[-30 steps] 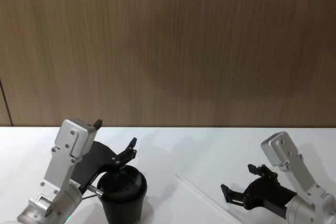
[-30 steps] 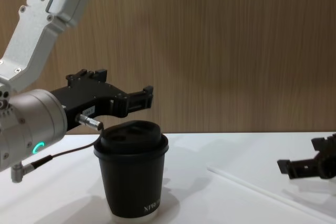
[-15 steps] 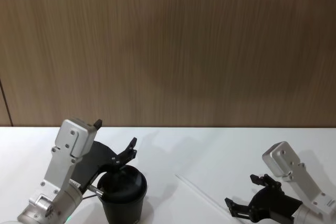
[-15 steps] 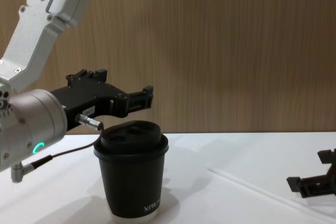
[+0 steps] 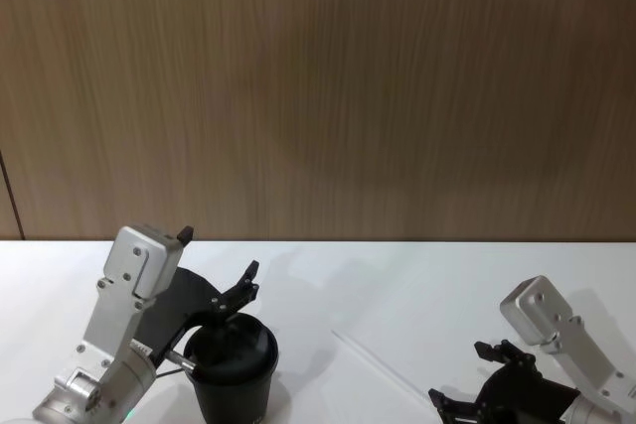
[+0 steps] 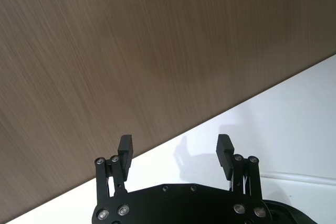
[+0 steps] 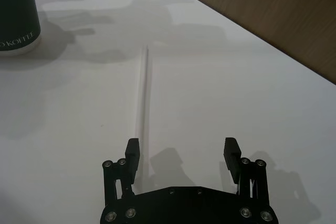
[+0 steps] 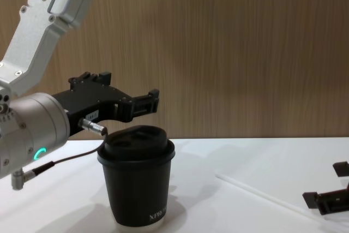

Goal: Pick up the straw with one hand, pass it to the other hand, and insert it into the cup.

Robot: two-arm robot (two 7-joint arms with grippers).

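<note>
On the bench (image 7: 247, 72), the straw (image 7: 142, 103) lies flat, right of the cup (image 8: 136, 186). The right tool (image 7: 181, 149) hangs wide open at its near end; the left tool (image 6: 175, 145) hovers wide open over the cup.

The left gripper (image 6: 175, 148) and right gripper (image 7: 181, 153) are matte black, with silver screws (image 7: 244, 212) behind the jaws. Farther behind the left jaws: silver cylindrical wrist (image 8: 27, 135), teal ring light (image 8: 39, 154), brown cable (image 8: 65, 160).
</note>
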